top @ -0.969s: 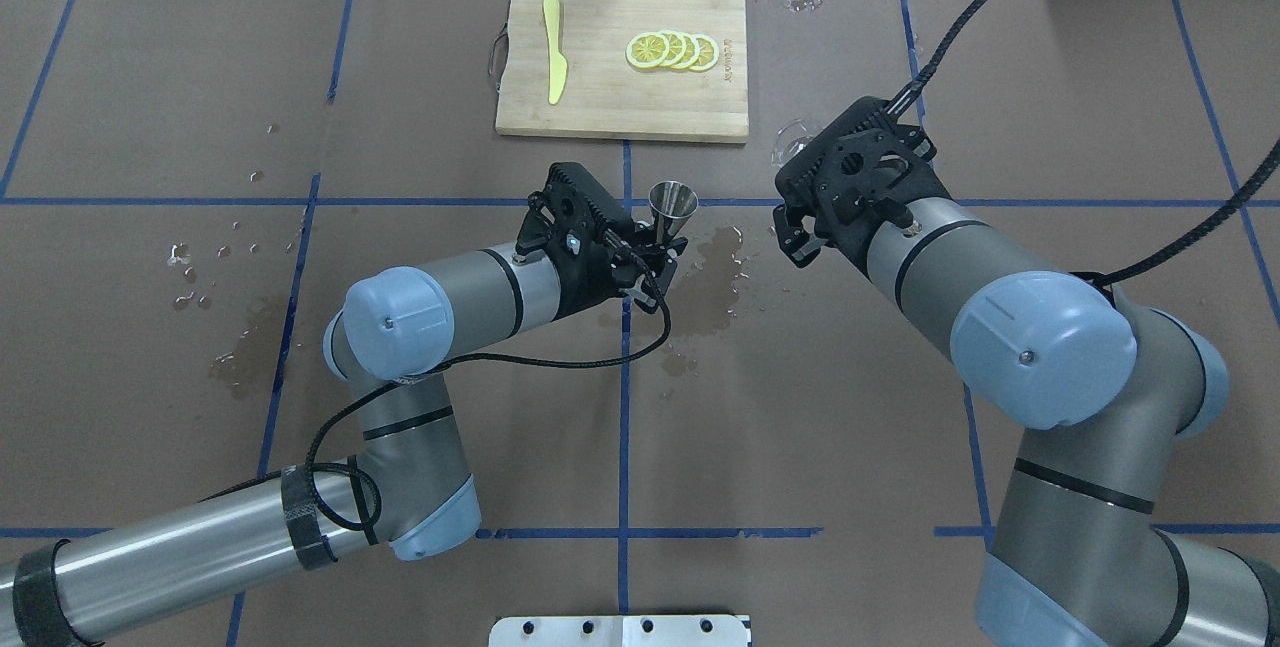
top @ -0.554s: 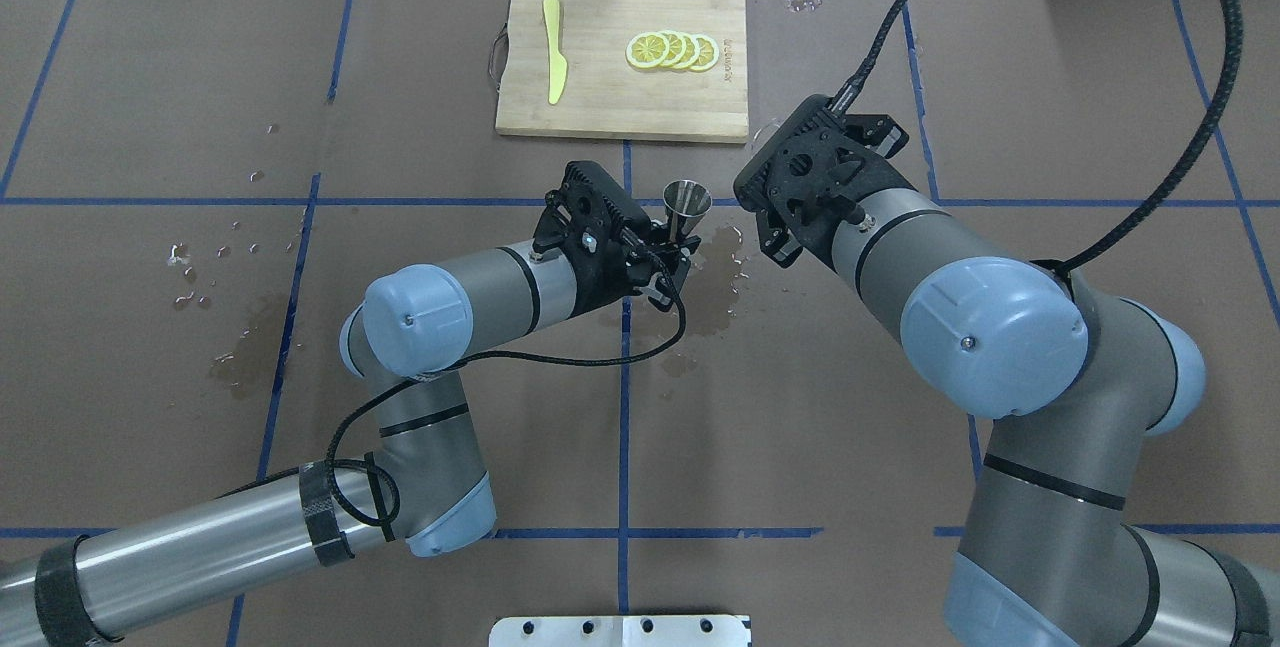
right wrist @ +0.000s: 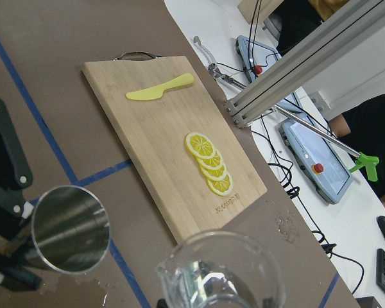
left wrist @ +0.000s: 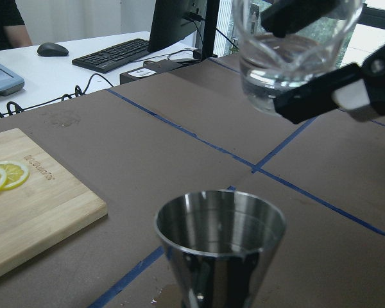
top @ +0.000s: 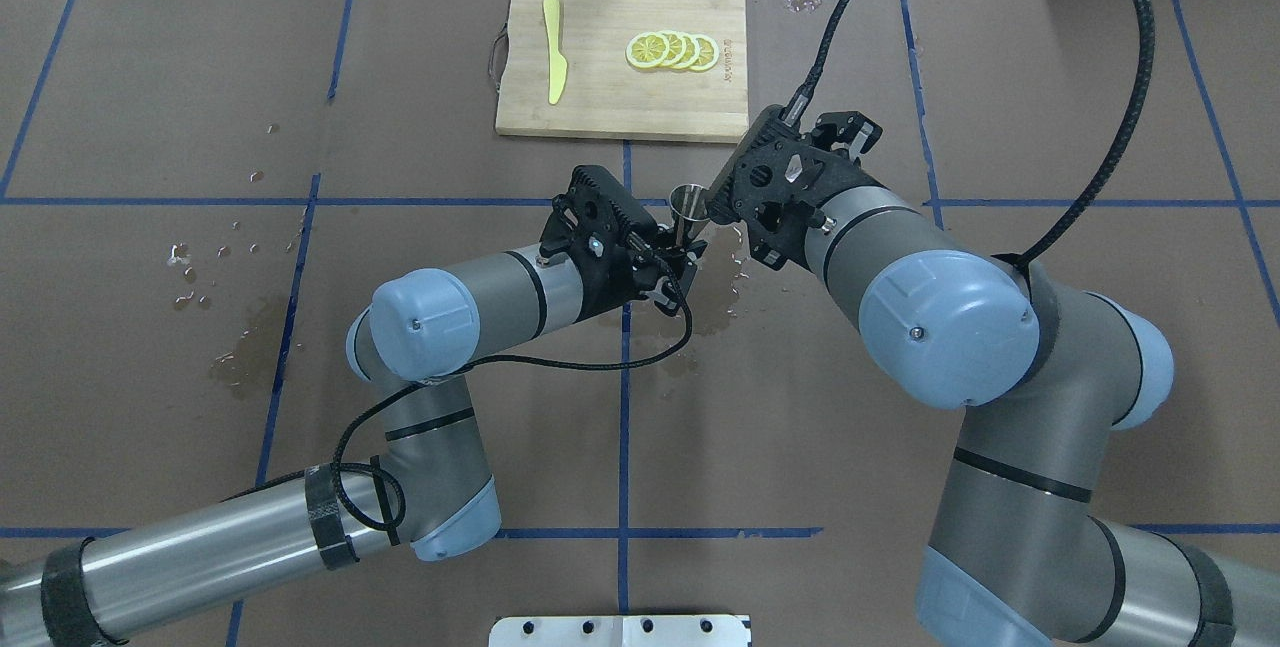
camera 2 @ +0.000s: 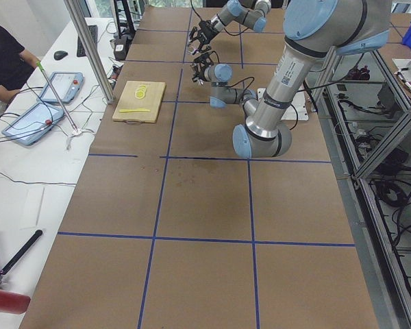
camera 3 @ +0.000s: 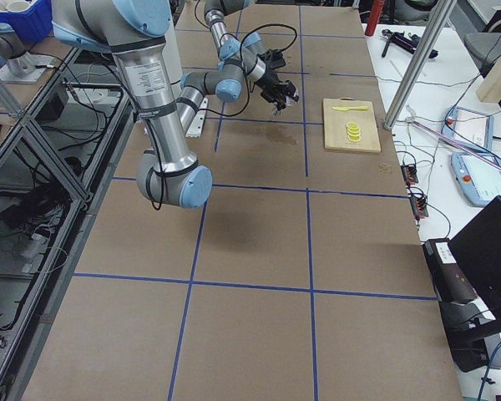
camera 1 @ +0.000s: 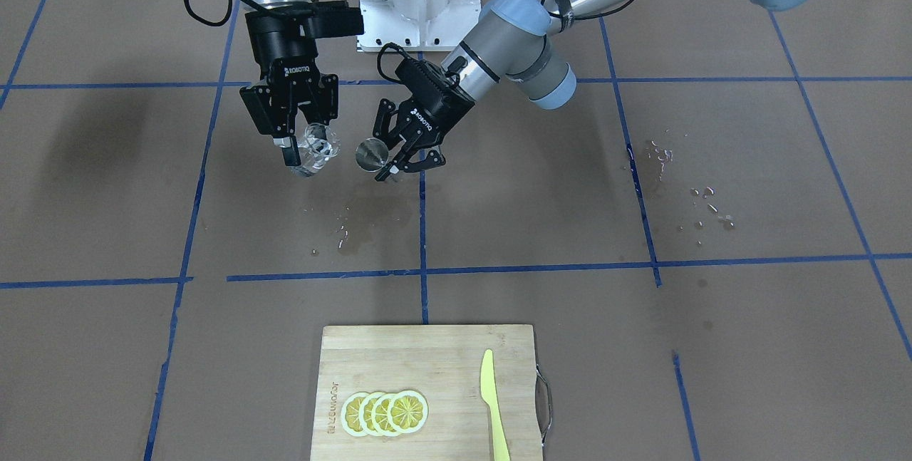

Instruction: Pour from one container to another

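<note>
Overhead exterior: wet brown table [top: 150,407]

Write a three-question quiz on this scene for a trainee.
1. True or false: the metal cup stands on the cutting board.
2. What lies on the cutting board beside the lemon slices? A) a yellow knife B) a spoon C) a fork
3. Which gripper holds the glass jug?

Key:
1. False. The left gripper holds it, well away from the board.
2. A.
3. The right gripper.
</note>
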Controlling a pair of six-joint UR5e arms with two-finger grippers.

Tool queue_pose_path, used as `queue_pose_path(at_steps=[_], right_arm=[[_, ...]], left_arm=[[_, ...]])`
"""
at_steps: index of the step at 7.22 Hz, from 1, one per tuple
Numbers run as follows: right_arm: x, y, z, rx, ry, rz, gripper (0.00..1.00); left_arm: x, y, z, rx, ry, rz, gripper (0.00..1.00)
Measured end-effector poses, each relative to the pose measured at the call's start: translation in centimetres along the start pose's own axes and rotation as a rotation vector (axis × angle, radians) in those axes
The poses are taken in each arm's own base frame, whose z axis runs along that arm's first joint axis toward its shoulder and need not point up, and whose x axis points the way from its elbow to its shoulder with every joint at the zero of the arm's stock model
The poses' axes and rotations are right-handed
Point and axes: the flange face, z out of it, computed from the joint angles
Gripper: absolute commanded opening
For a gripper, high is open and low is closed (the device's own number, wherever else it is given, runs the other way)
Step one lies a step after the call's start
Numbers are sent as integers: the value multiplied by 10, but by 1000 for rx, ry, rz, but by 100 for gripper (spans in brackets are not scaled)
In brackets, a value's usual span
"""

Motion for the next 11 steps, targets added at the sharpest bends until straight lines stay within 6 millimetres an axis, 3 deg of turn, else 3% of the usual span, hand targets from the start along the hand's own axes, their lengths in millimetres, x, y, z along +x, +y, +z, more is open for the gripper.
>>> queue_pose_path(at_steps=[11], right_arm=[[-9,-29,5,8,68,-256,0]], left_arm=[[4,-4,0,8,6,2,0]])
